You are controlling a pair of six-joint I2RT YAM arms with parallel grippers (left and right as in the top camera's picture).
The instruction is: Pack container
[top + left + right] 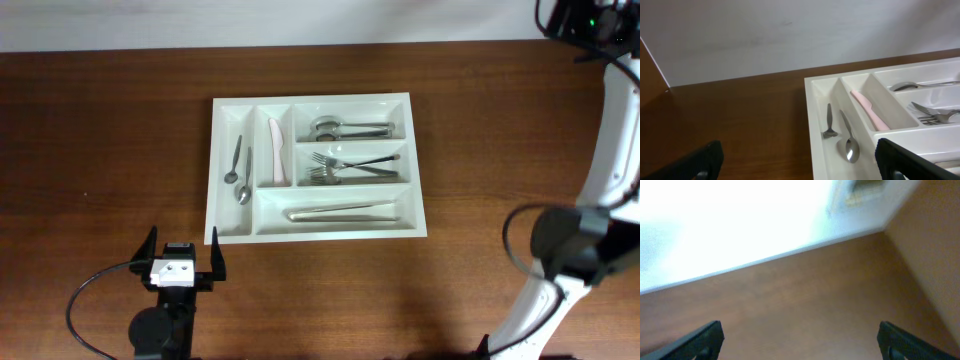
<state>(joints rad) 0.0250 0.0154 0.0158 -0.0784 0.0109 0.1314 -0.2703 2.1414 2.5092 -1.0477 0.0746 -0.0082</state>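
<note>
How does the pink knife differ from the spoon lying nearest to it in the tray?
Colour: the pink knife is pale pink, the spoon shiny metal. Shape: the knife is one broad strip; the spoon has a thin handle and rounded bowl. Company: the knife lies alone in its compartment; the spoon shares its with another spoon. Both lie lengthwise in narrow compartments of the container.

The white tray (268,222) lies flat on the table (100,150), nearer its far edge. All five compartments hold something.
</note>
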